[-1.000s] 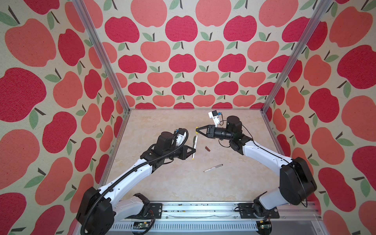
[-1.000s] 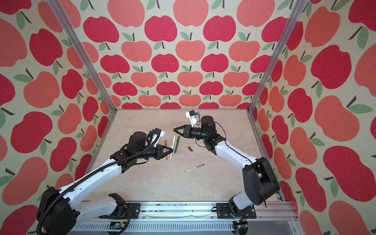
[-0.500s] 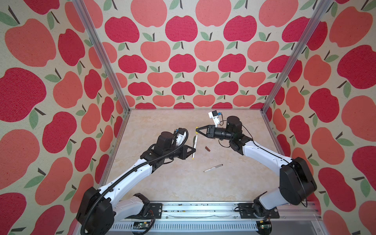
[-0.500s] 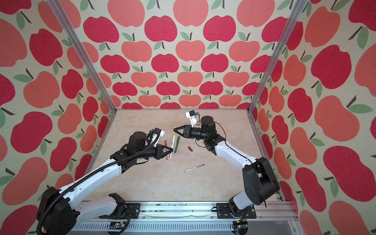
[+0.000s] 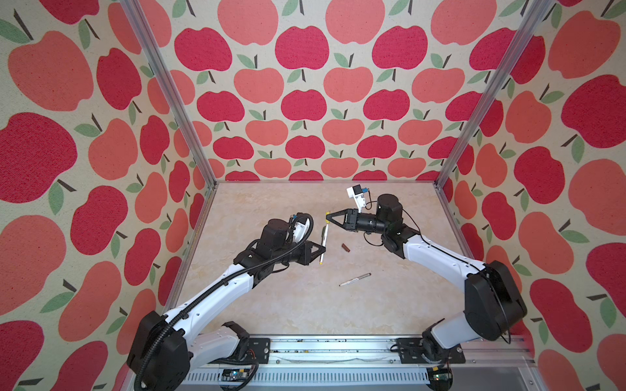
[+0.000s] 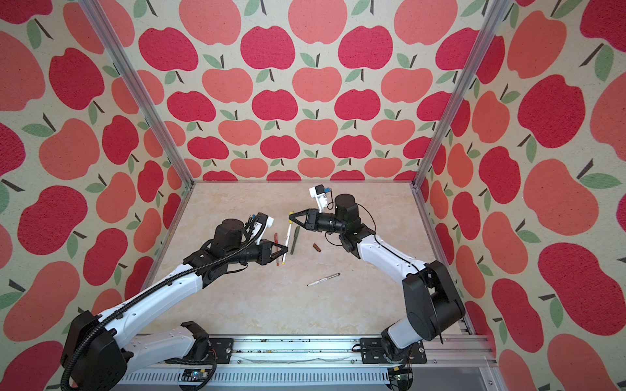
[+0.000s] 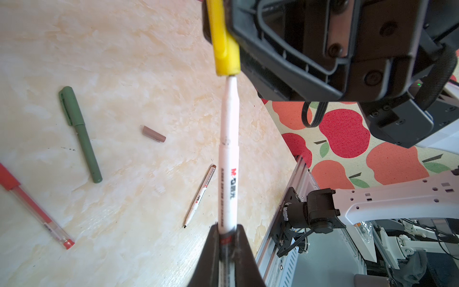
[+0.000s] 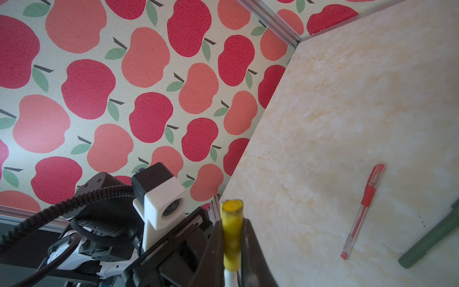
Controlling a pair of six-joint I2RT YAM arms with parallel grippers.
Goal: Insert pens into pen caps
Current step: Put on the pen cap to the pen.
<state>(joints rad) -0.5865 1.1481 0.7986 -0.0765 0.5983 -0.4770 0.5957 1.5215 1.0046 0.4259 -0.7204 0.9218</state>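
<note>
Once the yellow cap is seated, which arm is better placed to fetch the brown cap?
Probably right. The brown cap lies on the right gripper's side of the pen; that gripper holds only the yellow cap, the left gripper the pen.

Light bright, diffuse; shadows on table (image 5: 305,304) faint, soft. Top views sharp throughout. Left wrist view: fingers (image 7: 208,258) at lower centre blurred, table edge bowed at right, upper left washed pale.

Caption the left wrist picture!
Left hand holds a white pen, tip in the yellow cap gripped by the right hand.
</note>
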